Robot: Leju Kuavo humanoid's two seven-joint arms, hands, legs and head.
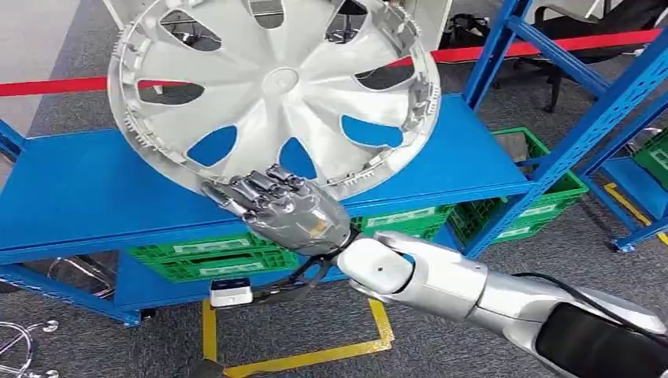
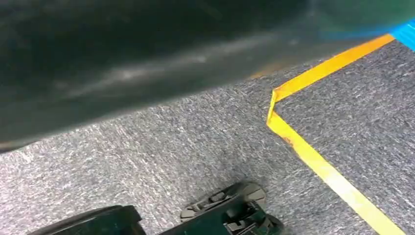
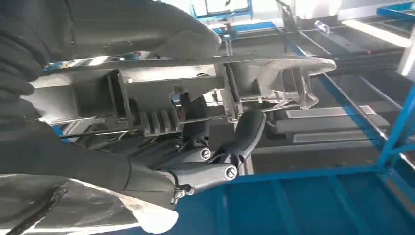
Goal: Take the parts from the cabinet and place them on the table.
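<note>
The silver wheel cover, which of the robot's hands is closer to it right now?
Right. The right hand grips the lower rim of the wheel cover above the blue shelf. The left wrist view looks down at grey carpet, so that arm hangs away from it.

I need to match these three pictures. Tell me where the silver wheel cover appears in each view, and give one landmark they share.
Head view: the silver wheel cover fills the upper middle, tilted over the blue shelf, its lower rim held by the right hand.
Left wrist view: not in it; grey carpet and yellow floor tape.
Right wrist view: its ribbed underside spans the upper half, fingers hooked on the rim.
Shared landmark: the blue shelf, in the head and right wrist views.
</note>
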